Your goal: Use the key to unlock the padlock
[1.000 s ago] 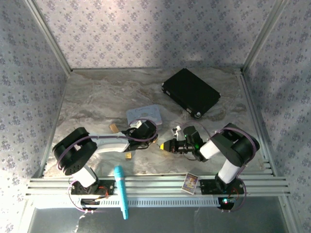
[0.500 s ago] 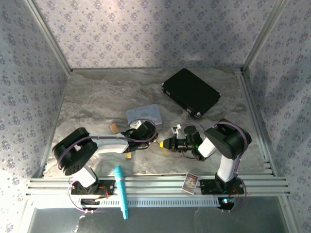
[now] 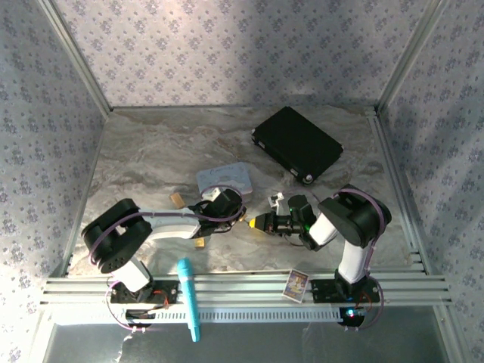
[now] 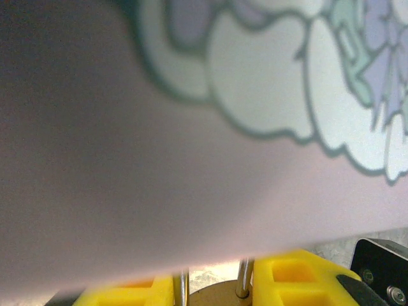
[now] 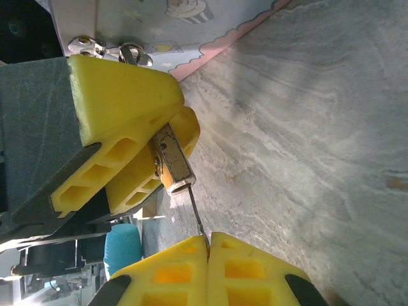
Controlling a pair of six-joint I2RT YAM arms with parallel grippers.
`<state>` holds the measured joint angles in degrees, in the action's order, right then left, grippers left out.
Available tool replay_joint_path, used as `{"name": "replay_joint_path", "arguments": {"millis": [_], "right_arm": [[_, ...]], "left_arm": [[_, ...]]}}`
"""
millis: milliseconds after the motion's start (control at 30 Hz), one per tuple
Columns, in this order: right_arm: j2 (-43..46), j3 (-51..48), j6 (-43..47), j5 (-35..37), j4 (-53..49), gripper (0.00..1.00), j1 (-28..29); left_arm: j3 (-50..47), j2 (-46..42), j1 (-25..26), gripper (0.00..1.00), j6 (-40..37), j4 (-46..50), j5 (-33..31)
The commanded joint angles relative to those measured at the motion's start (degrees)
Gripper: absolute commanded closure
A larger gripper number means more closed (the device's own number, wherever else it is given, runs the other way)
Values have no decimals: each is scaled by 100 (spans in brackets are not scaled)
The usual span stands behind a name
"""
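Right pincer (image 5: 207, 242) edged forward; key (image 5: 197, 215) tip touching padlock (image 5: 171, 160).

Brushed brass on padlock (image 5: 171, 158), dully gleaming. Thin bright metal for key (image 5: 196, 213). Matt yellow moulded plastic on right tool (image 5: 207, 242). Smooth, faintly glossy marble-look counter (image 5: 306, 127). Glossy printed tin (image 5: 191, 19) with shiny metal clasp (image 5: 108, 48). Matt black case (image 3: 296, 144).

We see our right gripper (image 5: 207, 238) pinching the key (image 5: 196, 211), its tip meeting the padlock (image 5: 171, 157) clamped in the left gripper (image 5: 174, 121).
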<state>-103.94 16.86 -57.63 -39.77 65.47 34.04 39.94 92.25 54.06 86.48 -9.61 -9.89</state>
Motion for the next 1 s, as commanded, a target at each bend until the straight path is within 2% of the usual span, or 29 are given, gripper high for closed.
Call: {"name": "replay_joint_path", "arguments": {"millis": [0, 567, 967], "right_arm": [[-56, 55, -56, 37, 314, 100, -51], [-163, -209, -159, 144, 679, 100, -96], [-299, -48, -305, 232, 773, 100, -69]], "left_arm": [[-30, 169, 60, 84, 351, 217, 361], [-61, 242, 78, 84, 537, 90, 390], [-39, 241, 123, 85, 584, 11, 463]]}}
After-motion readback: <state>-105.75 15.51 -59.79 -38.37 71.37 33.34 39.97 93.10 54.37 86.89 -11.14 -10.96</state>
